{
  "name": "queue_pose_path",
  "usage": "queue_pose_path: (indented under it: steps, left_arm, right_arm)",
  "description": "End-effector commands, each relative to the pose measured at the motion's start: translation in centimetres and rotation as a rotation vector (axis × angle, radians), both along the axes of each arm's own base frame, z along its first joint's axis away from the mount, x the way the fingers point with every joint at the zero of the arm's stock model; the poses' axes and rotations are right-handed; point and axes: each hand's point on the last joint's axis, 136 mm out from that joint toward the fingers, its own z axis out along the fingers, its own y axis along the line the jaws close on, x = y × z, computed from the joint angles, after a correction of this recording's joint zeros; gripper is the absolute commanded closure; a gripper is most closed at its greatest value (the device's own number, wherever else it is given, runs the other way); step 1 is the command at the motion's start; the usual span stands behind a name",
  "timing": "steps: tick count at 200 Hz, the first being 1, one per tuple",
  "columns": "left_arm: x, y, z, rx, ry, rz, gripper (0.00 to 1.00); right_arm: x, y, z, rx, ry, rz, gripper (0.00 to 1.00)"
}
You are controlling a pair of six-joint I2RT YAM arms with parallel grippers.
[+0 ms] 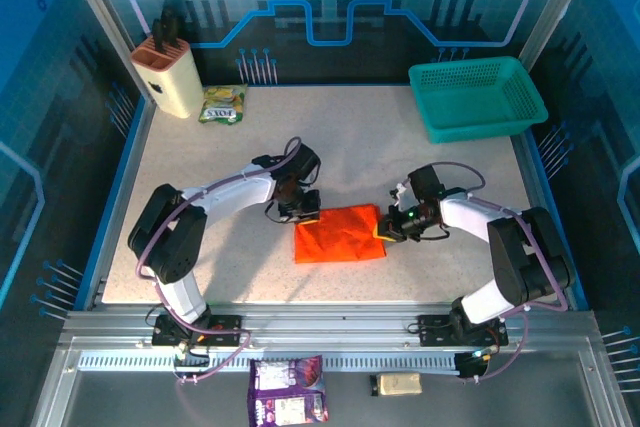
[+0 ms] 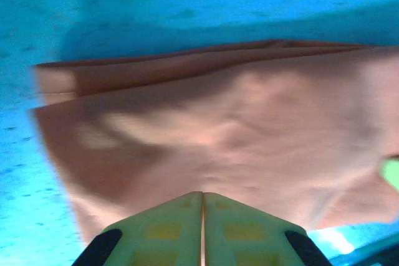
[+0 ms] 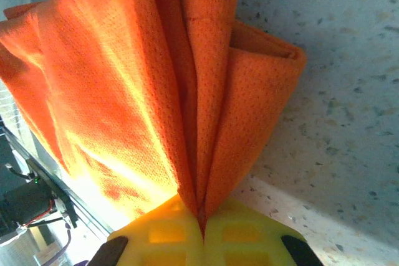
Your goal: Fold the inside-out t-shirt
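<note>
Blurred folded t-shirt (image 2: 237,141) on table (image 2: 124,17) — left tool (image 2: 202,195) closed at its edge.

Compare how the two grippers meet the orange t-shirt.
The right gripper has t-shirt folds gathered into its shut jaws; the left gripper shows no cloth bunched between its jaws. From above, the right gripper sits at the shirt's right edge, the left gripper at its far left corner. Both have yellow jaws, shut.

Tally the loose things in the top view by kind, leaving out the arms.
orange t-shirt: 1
teal basket: 1
knife block: 1
packets: 2, the green packet and the purple packet
small tan object: 1
Total: 6
</note>
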Motion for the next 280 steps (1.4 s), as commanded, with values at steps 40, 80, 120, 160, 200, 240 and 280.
queue_pose_path:
  steps: [40,80,120,160,200,240,280]
  left_arm:
    - [-2.4,2.2,-5.6,0.086,0.124,-0.021,0.93]
    - [-1.0,2.1,-3.0,0.055,0.019,0.017,0.86]
    - [0.5,2.3,0.3,-0.001,-0.047,0.056,0.85]
    - [0.3,2.6,0.7,-0.007,-0.04,0.05,0.85]
    - [0.3,2.6,1.2,-0.029,-0.04,0.057,0.86]
    - [0.3,3.0,1.7,-0.041,-0.043,0.055,0.86]
    - [-0.2,4.5,1.1,-0.042,-0.035,0.09,0.86]
  right_arm:
    - [0.2,-1.2,1.6,-0.121,0.014,0.049,1.0]
    - [0.9,-3.4,3.6,-0.317,0.004,0.118,1.0]
    - [2.5,-9.1,6.9,-0.679,-0.034,0.184,1.0]
    - [4.0,-15.9,12.5,-1.081,-0.053,0.222,1.0]
    - [5.5,-19.6,19.4,-1.333,-0.158,0.2,1.0]
    - [5.9,-19.5,22.3,-1.414,-0.207,0.269,1.0]
    - [3.4,-12.3,17.2,-1.219,-0.096,0.385,1.0]
